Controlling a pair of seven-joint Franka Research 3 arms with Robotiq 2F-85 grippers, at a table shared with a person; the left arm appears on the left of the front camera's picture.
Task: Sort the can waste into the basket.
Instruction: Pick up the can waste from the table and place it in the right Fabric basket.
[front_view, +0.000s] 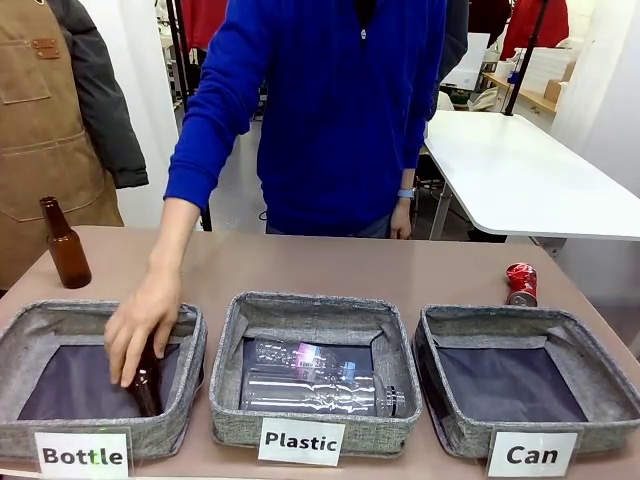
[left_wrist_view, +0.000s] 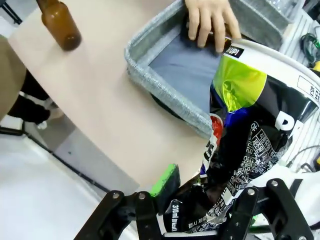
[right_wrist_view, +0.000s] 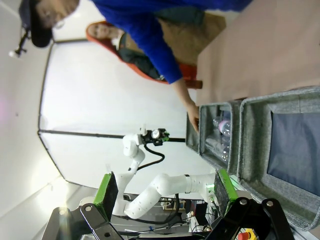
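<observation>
Resting on the brown table (front_view: 330, 265), the red crushed can (front_view: 521, 284) is seen in the front view at about 3 o'clock, just beyond the far rim of the basket (front_view: 490, 318), which is marked by a white label reading "Can" (front_view: 532, 455) and is set at 4 o'clock. A bin labelled "Plastic" (front_view: 232, 370) is placed at 6 o'clock with clear plastic bottles (front_view: 315, 385) laid inside it. A bin labelled "Bottle" (front_view: 60, 315) is placed at 8 o'clock; the person's hand (front_view: 145, 325) is lowered into it and is wrapped around a brown glass bottle (front_view: 147, 385). A second brown bottle (front_view: 65, 245) is stood upright on the table at 9 o'clock.

In the left wrist view, the mostly black crushed can (left_wrist_view: 252, 135) is gripped by the left gripper (left_wrist_view: 202, 197). The jaws are closed partway against its dented sides, and one green pad (left_wrist_view: 165, 182) is pressed to the can at 7 o'clock. The can is held above the near edge of the table, with the corner of a grey bin seen behind it at 12 o'clock.

In the right wrist view, the right gripper (right_wrist_view: 165, 192) is spread wide, with nothing held between its pads. The basket's dark lining is seen at 3 o'clock.
</observation>
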